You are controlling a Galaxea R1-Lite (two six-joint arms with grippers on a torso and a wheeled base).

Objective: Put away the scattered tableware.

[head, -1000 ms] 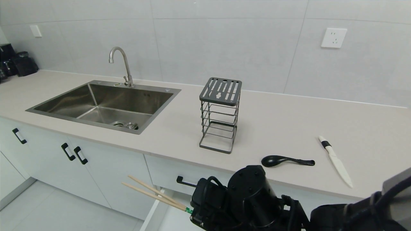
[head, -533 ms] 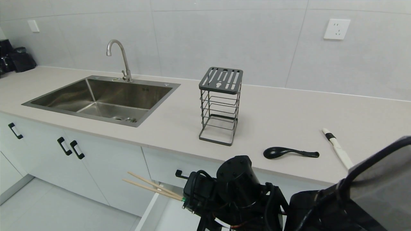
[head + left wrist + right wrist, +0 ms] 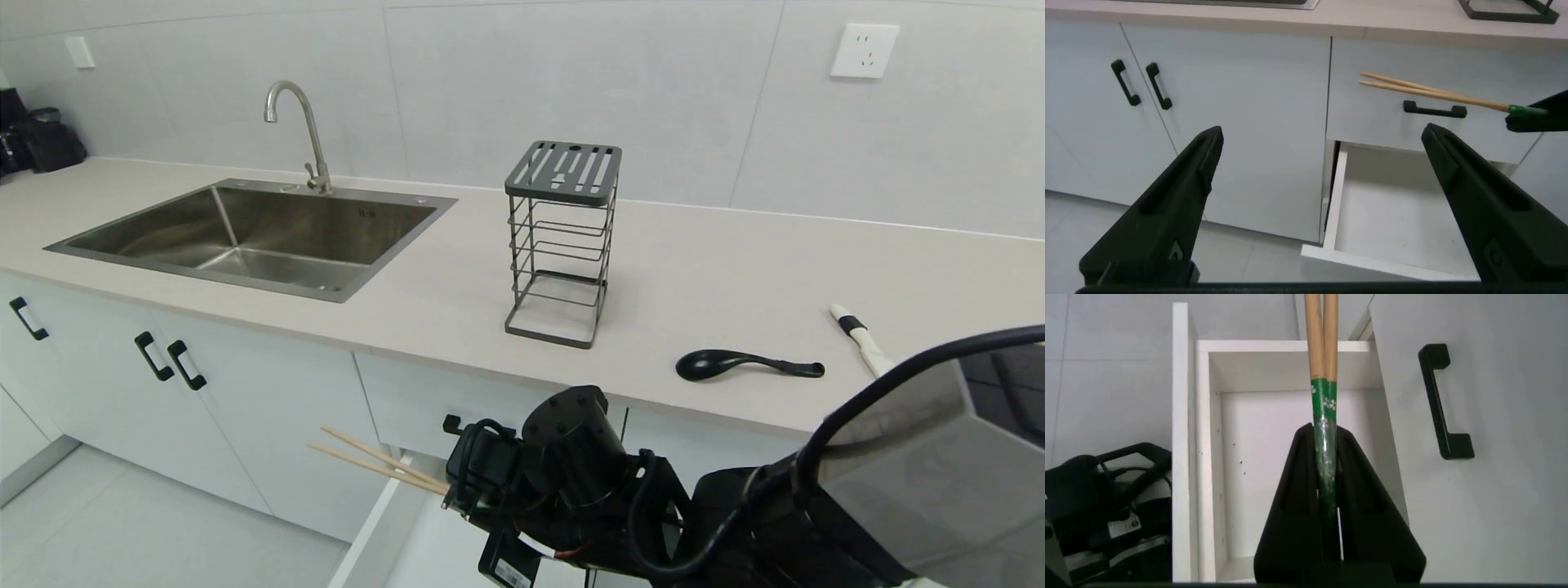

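Head: right claw (image 3: 451, 488) clamped on chopsticks (image 3: 380, 462), above open drawer (image 3: 371, 535); spoon (image 3: 747, 364) & knife (image 3: 857, 339) lie on bench (image 3: 735, 269), right of rack (image 3: 562, 245).
L wrist: left claw (image 3: 1323, 135) wide apart, low, facing cupboard doors (image 3: 1225, 122).
R wrist: chopsticks' green ends betw. fingers, tips past drawer's side, out of view.
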